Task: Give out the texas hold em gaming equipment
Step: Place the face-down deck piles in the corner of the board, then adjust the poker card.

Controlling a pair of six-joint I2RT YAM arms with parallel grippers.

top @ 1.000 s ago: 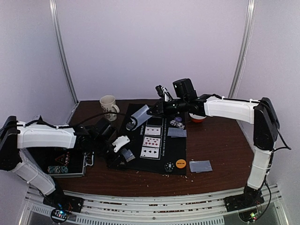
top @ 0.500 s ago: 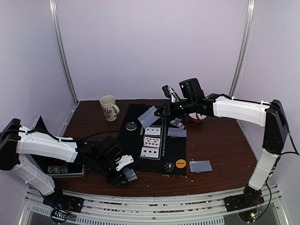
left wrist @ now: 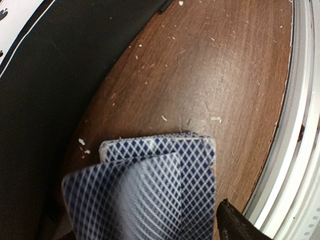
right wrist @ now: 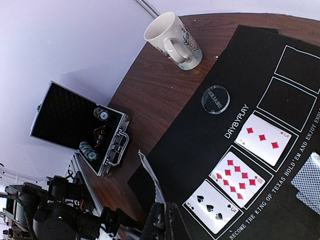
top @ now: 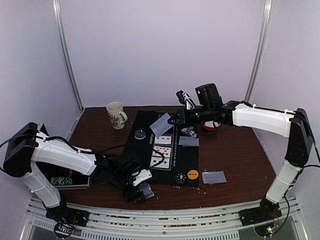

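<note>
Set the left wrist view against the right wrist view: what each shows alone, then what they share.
Left wrist only: the face-down cards, the top one blurred, beside the white rail. Right wrist only: the mug, the open chip case, three face-up cards and a card edge-on in the right tool. Both: the black mat and the brown table.

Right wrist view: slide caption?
Right fingers pinch a card edge-on over the black mat: three face-up cards, dealer button, mug, open chip case beyond.

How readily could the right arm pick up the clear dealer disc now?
Probably not yet: the right pincer is shut on a card, though the mat around the dealer disc looks unobstructed.
</note>
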